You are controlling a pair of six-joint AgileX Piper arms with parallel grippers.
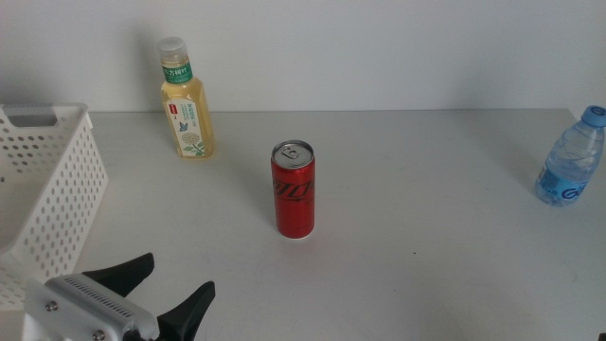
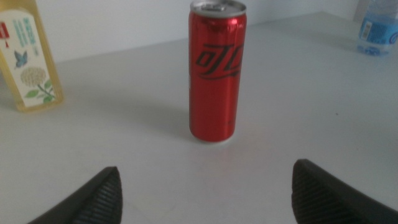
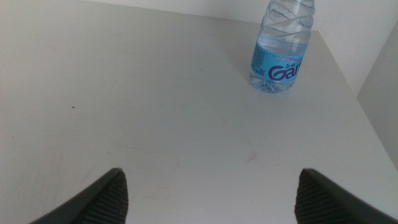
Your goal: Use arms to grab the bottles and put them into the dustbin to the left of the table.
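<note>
A slim red can (image 1: 294,190) stands upright near the middle of the light-grey tabletop (image 1: 426,246), silver lid with the pull tab on top and black lettering down its side. Behind it and to the left stands a pale-yellow bottle (image 1: 186,99) with a white cap and a green neck label, a flower printed on its front. Well off at the right edge stands a clear water bottle (image 1: 571,158) with a blue cap and blue label. The white perforated dustbin (image 1: 52,180) sits at the left edge. The left hand (image 1: 170,296) hangs low at the near-left, released, its jaws spread wide and facing the can. The right hand (image 3: 211,193) is also spread wide, holding nothing, the water bottle ahead of it.
</note>
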